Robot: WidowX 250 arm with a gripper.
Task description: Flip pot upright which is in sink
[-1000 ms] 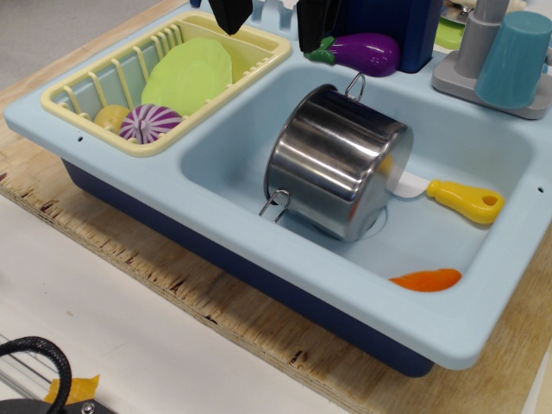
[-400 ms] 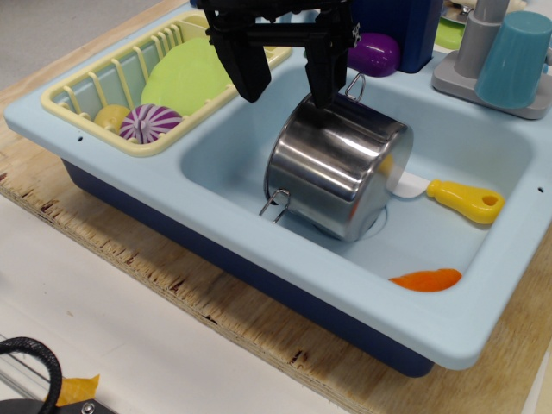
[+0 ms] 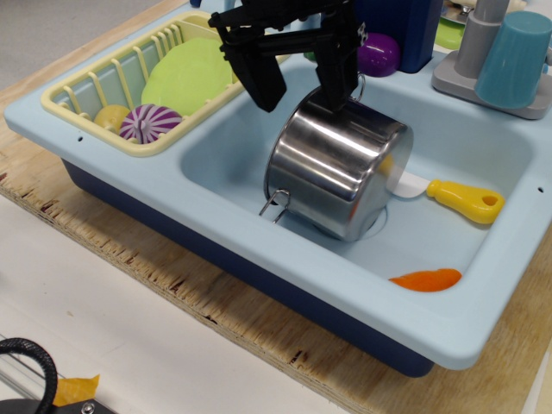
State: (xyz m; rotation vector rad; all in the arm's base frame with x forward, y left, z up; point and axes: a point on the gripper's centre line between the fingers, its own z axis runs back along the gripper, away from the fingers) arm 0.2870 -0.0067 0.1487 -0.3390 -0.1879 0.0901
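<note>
Shiny steel pot (image 3: 338,168) lies tilted on its side in the light-blue sink (image 3: 259,259).

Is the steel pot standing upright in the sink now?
No, the pot lies tilted on its side in the sink.

Pot lying tilted in the sink basin, claw above it
The pot (image 3: 338,168) rests in the sink (image 3: 216,138); the claw (image 3: 302,84) hangs over its rear rim, fingers spread. A spatula (image 3: 453,197) lies right of the pot, a dish rack (image 3: 86,90) sits left of the basin, a cup (image 3: 515,59) behind right
</note>
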